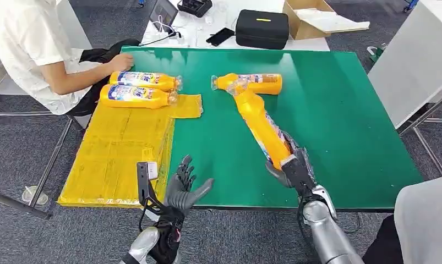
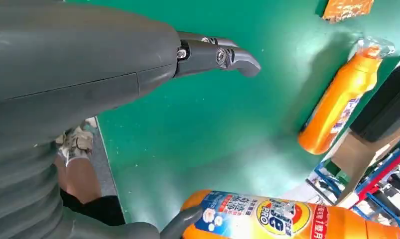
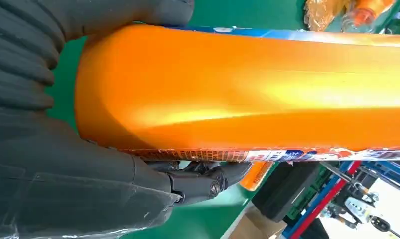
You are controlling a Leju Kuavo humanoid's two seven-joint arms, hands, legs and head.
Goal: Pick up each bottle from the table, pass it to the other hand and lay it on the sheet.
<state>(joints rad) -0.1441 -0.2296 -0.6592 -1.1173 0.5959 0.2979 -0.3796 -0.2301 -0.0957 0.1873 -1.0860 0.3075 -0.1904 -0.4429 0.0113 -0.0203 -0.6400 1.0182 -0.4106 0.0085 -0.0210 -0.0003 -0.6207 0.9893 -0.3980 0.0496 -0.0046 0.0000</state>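
Note:
My right hand (image 1: 293,168) grips the base of an orange bottle (image 1: 261,125), which slants up and away over the green table (image 1: 339,115); the same bottle (image 3: 247,89) lies across the right wrist view. A second orange bottle (image 1: 250,82) lies on the table just past its cap and also appears as the lying bottle (image 2: 338,102) in the left wrist view. Two more bottles (image 1: 136,88) lie side by side on the yellow sheet (image 1: 119,154). My left hand (image 1: 184,188) hovers at the table's near edge, fingers spread, holding nothing, with the held bottle (image 2: 287,216) close by.
A person in a white shirt (image 1: 37,44) sits at the far left with a hand (image 1: 119,61) by the bottles on the sheet. A black case (image 1: 261,28), a cardboard box (image 1: 312,19) and cables lie on the white table behind. A white panel (image 1: 416,60) stands right.

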